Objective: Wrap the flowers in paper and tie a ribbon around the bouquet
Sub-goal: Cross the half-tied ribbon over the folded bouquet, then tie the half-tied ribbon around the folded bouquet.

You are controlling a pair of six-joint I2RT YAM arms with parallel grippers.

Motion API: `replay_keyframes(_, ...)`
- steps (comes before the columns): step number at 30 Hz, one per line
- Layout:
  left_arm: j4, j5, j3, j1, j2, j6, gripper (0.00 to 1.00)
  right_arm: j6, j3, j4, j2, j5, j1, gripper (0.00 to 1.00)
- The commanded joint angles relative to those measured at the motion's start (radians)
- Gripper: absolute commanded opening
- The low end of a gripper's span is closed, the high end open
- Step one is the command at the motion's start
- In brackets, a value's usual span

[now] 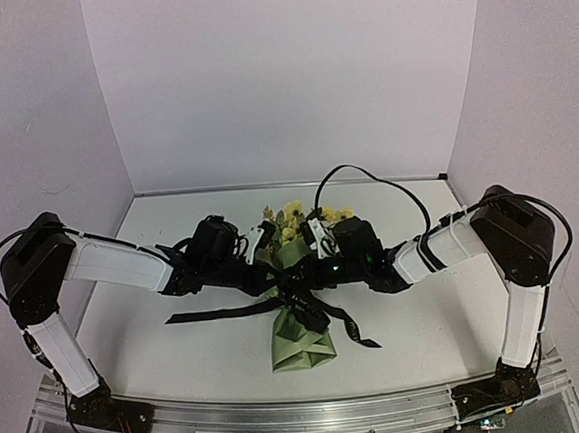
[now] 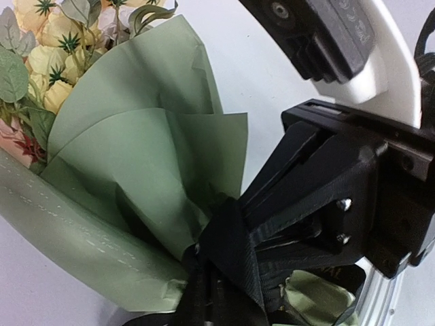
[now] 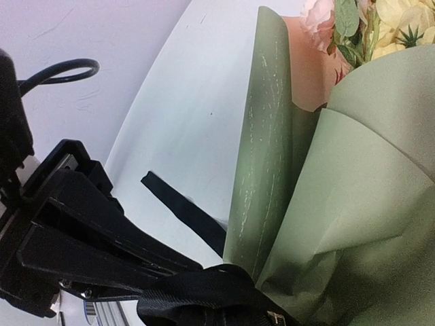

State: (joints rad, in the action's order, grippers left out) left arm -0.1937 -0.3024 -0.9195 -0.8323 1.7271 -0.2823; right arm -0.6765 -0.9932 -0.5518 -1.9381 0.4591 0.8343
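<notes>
The bouquet (image 1: 299, 321) lies mid-table as a cone of olive-green paper (image 2: 136, 156), with the yellow flowers (image 1: 300, 219) at its far end. A black ribbon (image 1: 217, 313) crosses the cone's waist, and its loose ends trail left and right (image 1: 362, 335). My left gripper (image 1: 267, 268) comes in from the left and is shut on a ribbon loop (image 3: 197, 292) at the knot. My right gripper (image 1: 310, 271) faces it from the right, fingers (image 2: 306, 197) pinched shut on the ribbon (image 2: 231, 258). The paper's tan-orange inner face (image 3: 306, 68) shows near the blooms.
White walls stand behind and on both sides of the white table (image 1: 180, 355). An aluminium rail (image 1: 305, 413) runs along the near edge between the arm bases. A black cable (image 1: 367, 175) arcs above the right wrist.
</notes>
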Motion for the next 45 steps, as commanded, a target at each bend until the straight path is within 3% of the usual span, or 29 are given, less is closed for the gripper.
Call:
replay_keyframes(1, -0.009, 0.011, 0.006, -0.001, -0.024, 0.007, 0.0, -0.023, -0.053, -0.078, 0.009, 0.046, 0.015, 0.04)
replay_keyframes(5, -0.009, 0.066, 0.017, -0.001, -0.055, -0.015, 0.0, -0.02, -0.029, -0.036, 0.041, 0.017, 0.015, 0.13)
replay_keyframes(14, 0.04, 0.124, 0.02, -0.003, -0.081, -0.024, 0.0, 0.069, 0.077, 0.107, 0.177, -0.065, 0.015, 0.23)
replay_keyframes(28, 0.193, 0.256, -0.062, -0.042, -0.088, 0.023, 0.0, 0.159, 0.169, 0.382, 0.341, -0.051, 0.015, 0.31)
replay_keyframes(45, 0.314, 0.39, -0.11, -0.053, -0.155, 0.034, 0.0, 0.202, 0.197, 0.493, 0.392, -0.057, 0.033, 0.37)
